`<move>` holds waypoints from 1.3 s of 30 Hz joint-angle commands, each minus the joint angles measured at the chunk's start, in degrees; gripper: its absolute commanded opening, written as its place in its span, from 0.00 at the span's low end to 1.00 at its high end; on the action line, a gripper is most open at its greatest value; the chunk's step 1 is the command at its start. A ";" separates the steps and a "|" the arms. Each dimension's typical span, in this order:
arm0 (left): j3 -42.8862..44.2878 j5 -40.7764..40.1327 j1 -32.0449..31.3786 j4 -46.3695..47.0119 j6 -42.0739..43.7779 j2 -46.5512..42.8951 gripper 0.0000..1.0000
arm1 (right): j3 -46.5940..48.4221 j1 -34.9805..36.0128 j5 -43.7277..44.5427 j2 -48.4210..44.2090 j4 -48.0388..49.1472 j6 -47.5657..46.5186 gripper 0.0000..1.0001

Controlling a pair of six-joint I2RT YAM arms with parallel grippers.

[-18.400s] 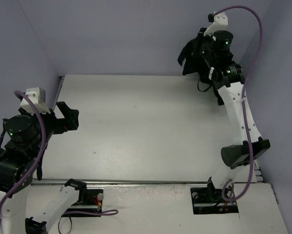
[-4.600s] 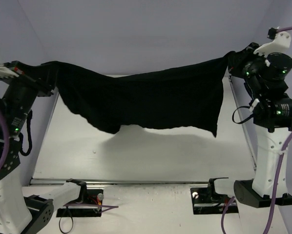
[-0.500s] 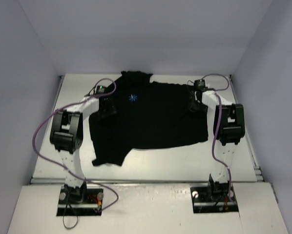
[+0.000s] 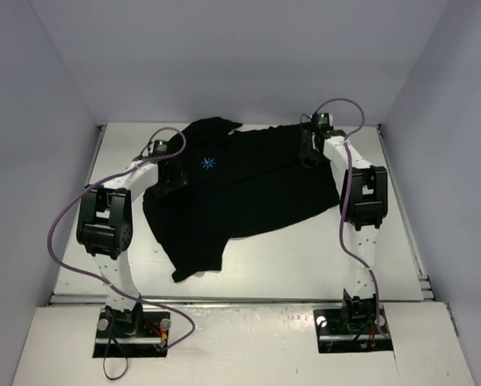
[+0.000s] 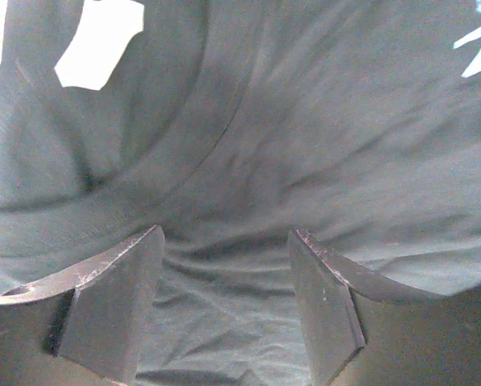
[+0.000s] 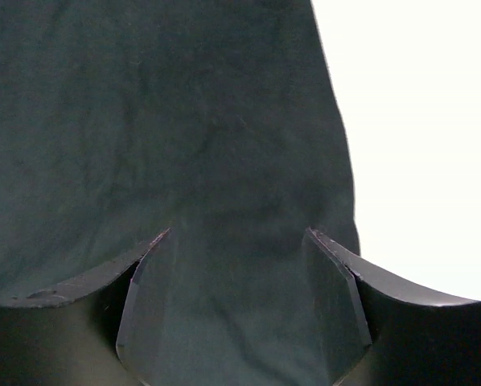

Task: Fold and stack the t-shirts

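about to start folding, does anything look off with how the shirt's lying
The t-shirt lies askew on the table rather than square. Its near-left part trails out in a crooked flap toward the near edge, and the left wrist view shows wrinkled cloth. No damage shows.

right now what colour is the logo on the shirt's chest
Light blue; star-like logo on the black t-shirt, clearest in the top external view.

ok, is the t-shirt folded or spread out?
Spread, not folded: black t-shirt lies flat on the table, star logo up. The left gripper and right gripper are open over it.
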 commanded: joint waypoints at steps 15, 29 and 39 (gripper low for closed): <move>-5.58 -2.62 -4.14 -7.42 10.50 -27.97 0.63 | -40.05 -14.04 -3.27 -37.59 0.95 15.94 0.51; -16.27 0.09 -5.67 -16.27 9.32 -48.24 0.63 | -44.18 -16.83 -10.24 -32.26 6.60 13.38 0.46; -17.63 0.27 -5.67 -17.63 9.49 -49.83 0.63 | -47.27 -14.39 -11.10 -30.65 8.77 12.85 0.46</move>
